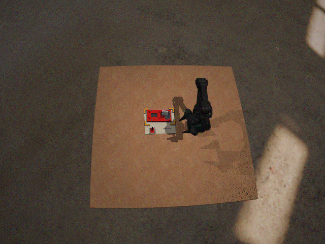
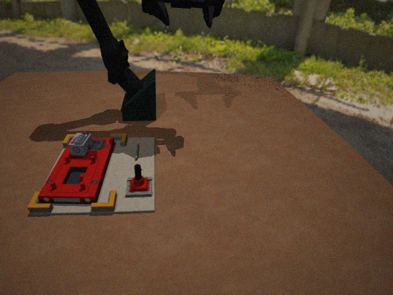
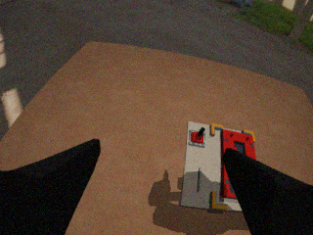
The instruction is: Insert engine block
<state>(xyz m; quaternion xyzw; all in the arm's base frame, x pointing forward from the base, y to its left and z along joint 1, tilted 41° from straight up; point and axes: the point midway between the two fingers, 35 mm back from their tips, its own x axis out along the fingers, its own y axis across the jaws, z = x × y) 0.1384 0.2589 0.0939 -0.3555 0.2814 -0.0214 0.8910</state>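
Observation:
The red car body (image 1: 157, 120) (image 2: 96, 171) (image 3: 227, 139) lies on a pale board. The grey engine block (image 1: 164, 112) (image 2: 78, 145) stands upright at the body's far end in the exterior view, beside or partly over a dark grey recess (image 2: 99, 144). It rises clearly above the red top. How deep its base sits, and its slot side, I cannot tell. A second dark opening (image 1: 154, 115) (image 2: 72, 176) toward the body's other end is unfilled. My gripper (image 1: 182, 126) (image 2: 188, 26) (image 3: 163, 151) is open and empty, high up and away from the block. Its right finger hides the block in the wrist view.
The pale board (image 1: 158, 131) (image 2: 110, 174) (image 3: 207, 159) has orange corner brackets (image 2: 111, 200) (image 3: 213, 201) around the body. A red base with an upright black lever (image 1: 152, 129) (image 2: 139, 184) (image 3: 197, 137) and a thin dark pin (image 2: 137, 151) (image 3: 199, 180) are beside the body.

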